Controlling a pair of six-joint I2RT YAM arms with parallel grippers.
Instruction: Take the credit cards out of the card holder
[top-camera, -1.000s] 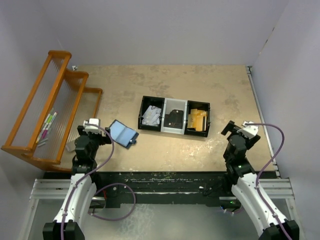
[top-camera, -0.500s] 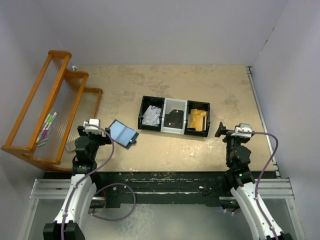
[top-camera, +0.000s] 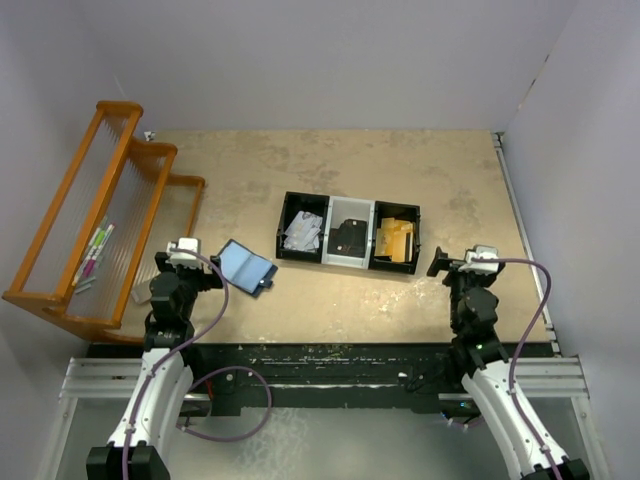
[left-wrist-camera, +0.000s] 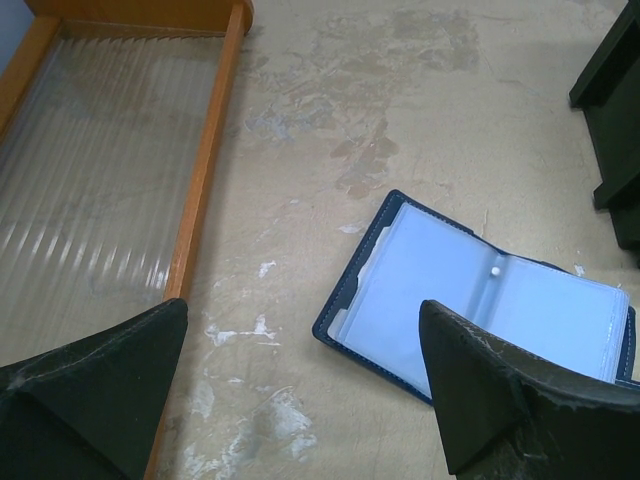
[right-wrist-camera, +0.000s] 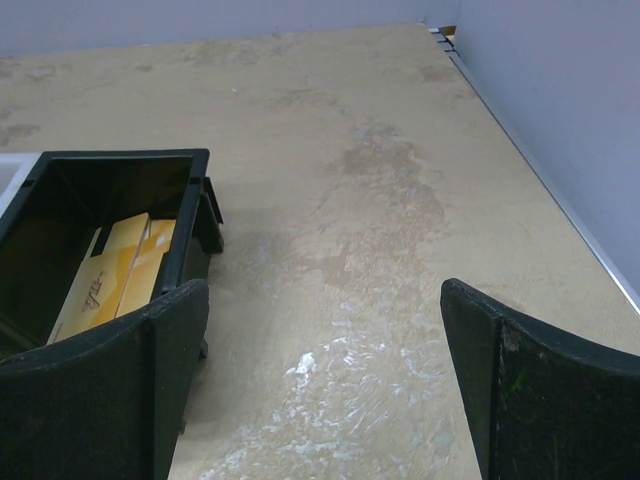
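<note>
1. On the tabletop (top-camera: 350, 160) by the left arm, the card holder (left-wrist-camera: 480, 295) lies spread flat with its pale inner faces up. In the overhead view it sits at 3 o'clock of the left pincer (left-wrist-camera: 302, 303), near it but not touching.
2. Opened flat like this, the clear sleeves face upward, which probably suits drawing cards out from above. Whether any card sits in a sleeve: cannot tell.
3. Left pincer: fully spread, nothing between the fingers, poised just short of the holder's near corner. Judgement: staged for an approach, since that width would straddle a cover edge.
4. Right pincer (right-wrist-camera: 325, 290): equally wide and empty, at 4 o'clock of the black tray (right-wrist-camera: 110, 157). It sits beside the tray's end compartment, which holds yellow cards (right-wrist-camera: 110, 265), and well apart from the holder. Judgement: parked out of the way, or waiting to steady things.
5. Wooden rack (left-wrist-camera: 215, 140): at 10 o'clock of the left pincer, no apparent part in this step.
</note>
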